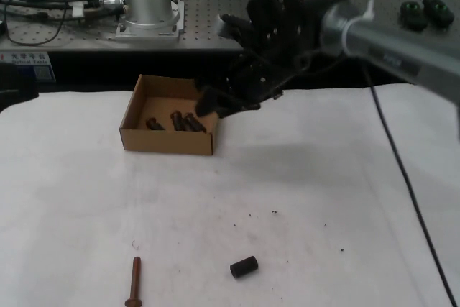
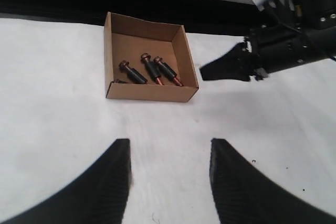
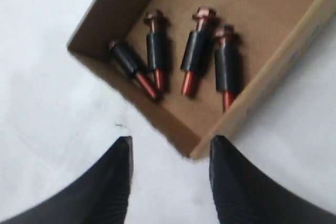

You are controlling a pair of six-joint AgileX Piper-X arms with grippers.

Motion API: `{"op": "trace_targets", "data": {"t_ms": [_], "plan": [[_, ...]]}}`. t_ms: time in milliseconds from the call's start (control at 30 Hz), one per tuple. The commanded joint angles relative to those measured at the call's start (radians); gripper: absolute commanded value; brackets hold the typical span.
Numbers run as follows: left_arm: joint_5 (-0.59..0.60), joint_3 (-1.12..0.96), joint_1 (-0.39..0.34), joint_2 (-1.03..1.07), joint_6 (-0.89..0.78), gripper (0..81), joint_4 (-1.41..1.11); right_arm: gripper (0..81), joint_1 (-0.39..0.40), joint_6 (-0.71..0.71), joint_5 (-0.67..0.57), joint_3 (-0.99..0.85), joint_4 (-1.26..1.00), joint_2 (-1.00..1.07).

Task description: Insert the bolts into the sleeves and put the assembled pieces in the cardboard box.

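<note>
The right jaws, apart and empty like the left jaws, hang over a corner of the cardboard box (image 1: 165, 141), well apart from the bolt (image 1: 134, 282), lying top-to-bottom at lower left, and the sleeve (image 1: 244, 267).

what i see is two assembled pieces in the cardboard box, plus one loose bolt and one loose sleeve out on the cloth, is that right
Not quite. The cardboard box holds four assembled pieces, not two, as the right wrist view shows. The rest stands: one loose bolt and one loose sleeve lie out on the cloth.
</note>
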Motion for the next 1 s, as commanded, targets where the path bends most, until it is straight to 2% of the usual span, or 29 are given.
{"op": "trace_targets", "data": {"t_ms": [0,100,200,267,400,500,667,967], "plan": [[-0.024,-0.005,-0.004,-0.010,-0.002,34.7,-0.030,33.1,0.065,-0.091,0.104,0.032,0.153,-0.114],[-0.024,-0.005,-0.021,-0.010,0.046,34.7,-0.030,33.0,0.120,-0.063,0.119,0.094,0.159,-0.166],[-0.024,-0.005,-0.037,-0.010,0.087,34.7,-0.030,33.0,0.182,0.079,0.137,0.142,0.195,-0.193],[-0.046,-0.005,-0.038,-0.010,0.104,34.7,-0.030,33.0,0.227,0.110,0.180,0.170,0.233,-0.197],[-0.167,-0.005,-0.038,-0.040,0.169,34.7,-0.019,33.0,0.328,0.116,0.314,0.240,0.252,-0.196],[-0.290,-0.005,-0.038,-0.086,0.234,34.7,0.039,33.0,0.378,0.181,0.301,0.302,0.188,-0.196],[-0.462,-0.005,-0.039,-0.183,0.270,34.7,0.145,33.0,0.429,0.316,0.268,0.360,0.061,-0.196],[-0.469,-0.005,-0.039,-0.292,0.157,34.7,0.299,33.0,0.469,0.454,0.337,0.380,0.016,-0.192]]}}
